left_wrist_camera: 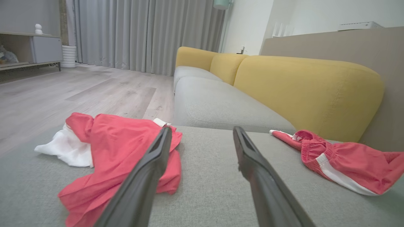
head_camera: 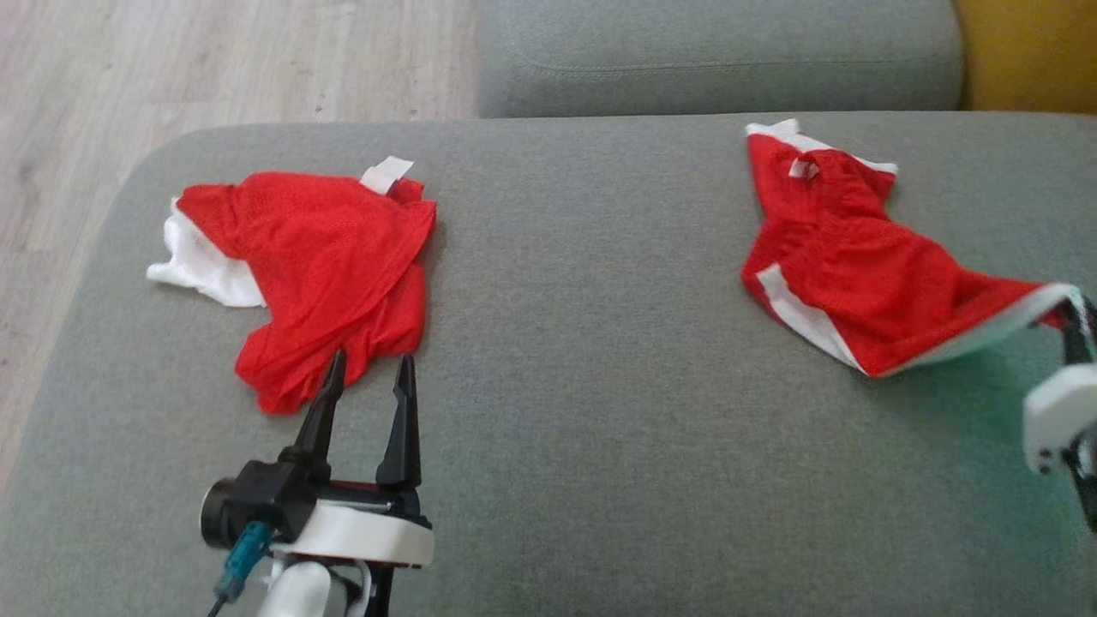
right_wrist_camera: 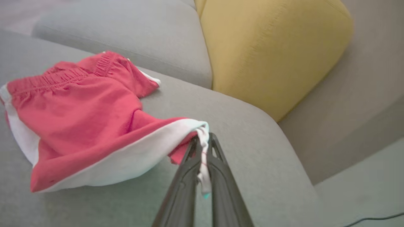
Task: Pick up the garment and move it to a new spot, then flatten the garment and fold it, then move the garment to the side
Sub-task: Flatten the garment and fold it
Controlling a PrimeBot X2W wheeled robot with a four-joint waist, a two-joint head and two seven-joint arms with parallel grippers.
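Beneath both pincers, grey sofa seat (head_camera: 600, 343); beyond the right pincer (right_wrist_camera: 203, 151), yellow back cushion (right_wrist_camera: 271, 47). At the fingertips of the left pincer (head_camera: 370, 360), crumpled red mesh garment (head_camera: 326, 266) with white lining. Left of the right pincer, red shorts (head_camera: 848, 274) on the seat, one corner lifted. Right pincer clenched on that corner's white hem; left pincer released, fingers spread wide.

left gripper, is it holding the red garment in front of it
No, the left gripper has jaws wide open, and the red garment lies loose on the grey cushion.
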